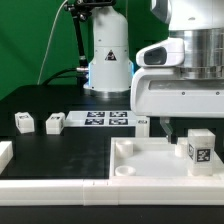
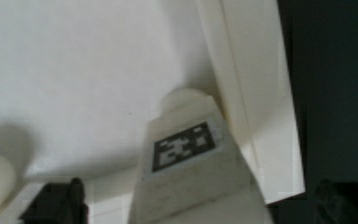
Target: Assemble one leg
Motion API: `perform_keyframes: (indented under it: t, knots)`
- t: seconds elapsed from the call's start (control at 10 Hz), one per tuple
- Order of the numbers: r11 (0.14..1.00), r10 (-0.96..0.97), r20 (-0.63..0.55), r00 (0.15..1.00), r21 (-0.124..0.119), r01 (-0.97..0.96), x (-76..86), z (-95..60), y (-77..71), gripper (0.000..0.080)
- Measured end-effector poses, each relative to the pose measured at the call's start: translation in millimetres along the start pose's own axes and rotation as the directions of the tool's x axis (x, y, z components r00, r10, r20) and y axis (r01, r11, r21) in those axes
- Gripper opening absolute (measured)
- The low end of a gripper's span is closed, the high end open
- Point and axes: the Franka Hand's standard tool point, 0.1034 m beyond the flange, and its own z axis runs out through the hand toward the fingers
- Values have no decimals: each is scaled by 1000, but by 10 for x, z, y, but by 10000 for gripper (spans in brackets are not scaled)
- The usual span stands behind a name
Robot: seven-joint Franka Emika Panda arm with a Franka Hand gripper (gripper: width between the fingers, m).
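Observation:
A leg (image 1: 198,148), a small white block with a black-and-white tag, stands upright on the large white panel (image 1: 140,160) at the exterior view's right. My gripper (image 1: 176,128) hangs low over the panel, right behind and above this leg. In the wrist view the same leg (image 2: 190,150) lies between my two dark fingers (image 2: 59,202), with a gap showing on each side, so the gripper (image 2: 197,206) is open and holds nothing. The leg is close to the panel's raised side wall (image 2: 247,90). Two more legs (image 1: 22,122) (image 1: 53,124) lie on the black table at the left.
The marker board (image 1: 107,119) lies flat on the table behind the panel. A round corner socket (image 1: 125,170) sits at the panel's near left corner. Another white part (image 1: 4,154) shows at the left edge. The arm's base (image 1: 108,60) stands at the back.

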Motion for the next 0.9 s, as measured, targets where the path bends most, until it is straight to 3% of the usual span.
perform_keyframes:
  t: [0.1, 0.3, 0.4, 0.5, 0.6, 0.8, 0.9]
  knots:
    - [995, -104, -7, 995, -13, 104, 10, -9, 3, 649]
    - [993, -119, -12, 993, -16, 119, 17, -9, 5, 649]
    - [993, -119, -12, 993, -16, 119, 17, -7, 7, 528]
    - [993, -119, -12, 993, -16, 119, 17, -7, 7, 345]
    - [993, -119, -12, 993, -16, 119, 17, -7, 7, 288]
    - [995, -95, -12, 995, -16, 95, 17, -6, 7, 288]
    - [1000, 15, -17, 1000, -13, -16, 19, -9, 1, 288]
